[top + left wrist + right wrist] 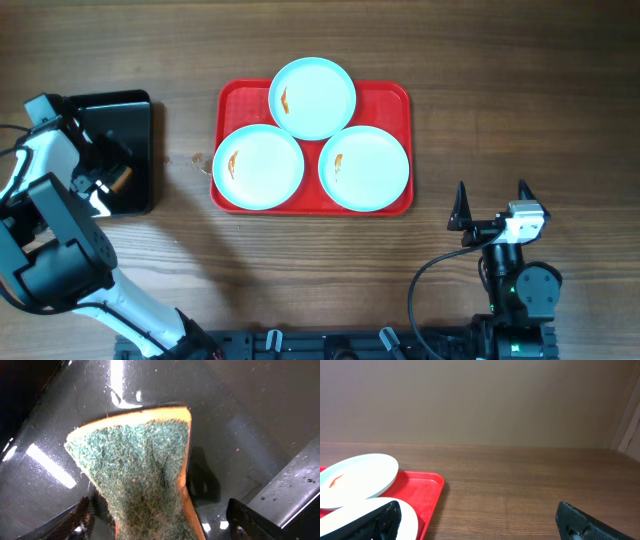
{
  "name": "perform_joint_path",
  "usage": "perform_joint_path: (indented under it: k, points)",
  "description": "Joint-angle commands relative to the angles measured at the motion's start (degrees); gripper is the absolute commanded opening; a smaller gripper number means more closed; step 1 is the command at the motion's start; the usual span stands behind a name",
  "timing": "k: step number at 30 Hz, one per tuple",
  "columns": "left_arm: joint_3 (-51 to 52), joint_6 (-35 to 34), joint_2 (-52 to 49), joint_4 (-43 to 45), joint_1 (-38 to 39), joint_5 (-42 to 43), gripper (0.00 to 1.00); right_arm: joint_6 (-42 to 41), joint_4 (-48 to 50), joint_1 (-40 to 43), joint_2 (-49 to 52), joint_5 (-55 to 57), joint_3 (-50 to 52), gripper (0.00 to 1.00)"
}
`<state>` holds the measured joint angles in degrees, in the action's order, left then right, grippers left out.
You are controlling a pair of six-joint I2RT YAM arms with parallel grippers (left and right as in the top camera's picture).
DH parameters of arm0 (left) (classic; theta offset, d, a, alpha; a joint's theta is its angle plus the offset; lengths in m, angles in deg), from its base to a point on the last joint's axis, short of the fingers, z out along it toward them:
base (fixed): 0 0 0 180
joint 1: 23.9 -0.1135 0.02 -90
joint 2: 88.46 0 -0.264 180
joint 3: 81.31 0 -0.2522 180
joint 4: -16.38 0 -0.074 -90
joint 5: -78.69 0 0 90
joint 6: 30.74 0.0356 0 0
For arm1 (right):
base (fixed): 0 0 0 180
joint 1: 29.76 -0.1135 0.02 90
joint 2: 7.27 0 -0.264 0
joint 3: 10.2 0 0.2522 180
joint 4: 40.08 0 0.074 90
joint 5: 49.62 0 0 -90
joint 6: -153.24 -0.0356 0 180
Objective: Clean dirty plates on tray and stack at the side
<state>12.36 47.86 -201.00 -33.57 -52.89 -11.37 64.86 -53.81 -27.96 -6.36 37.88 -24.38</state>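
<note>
Three pale blue-white plates lie on the red tray (pixel 385 100): one at the back (pixel 312 97), one front left (pixel 258 166), one front right (pixel 364 167). Each has a small orange smear. My left gripper (pixel 103 183) is over the black tray (pixel 135 110). In the left wrist view its fingers (pixel 162 522) are open on either side of a green-faced orange sponge (pixel 140 470), with a gap at the right finger. My right gripper (pixel 491 195) is open and empty above the table, in front and to the right of the red tray. Its wrist view (pixel 485 520) shows the tray's corner (pixel 427 490) and two plates (pixel 355 477) (pixel 410 520).
The glossy black tray sits at the table's left edge, apart from the red tray. Its wet surface (pixel 240 410) fills the left wrist view. Bare wooden table (pixel 500 100) lies to the right of the red tray and in front of it.
</note>
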Motion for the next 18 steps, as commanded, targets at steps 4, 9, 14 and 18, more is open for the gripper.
perform_joint_path:
  k: [4,9,14,18]
  points:
    - [1.01,0.09,-0.87,0.09,-0.07,0.63,0.72,0.52,0.15,-0.28,-0.11,0.63,0.13,1.00]
    - [2.62,0.11,-0.87,1.57,-0.07,-0.28,0.51,0.52,0.15,-0.28,-0.11,0.63,0.13,1.00]
    - [3.72,0.13,-0.87,2.84,-0.07,-1.27,0.04,0.52,0.15,-0.28,-0.11,0.63,0.13,1.00]
    - [3.72,0.13,-0.87,3.17,-0.07,-1.27,0.05,0.52,0.15,-0.28,-0.11,0.63,0.13,1.00]
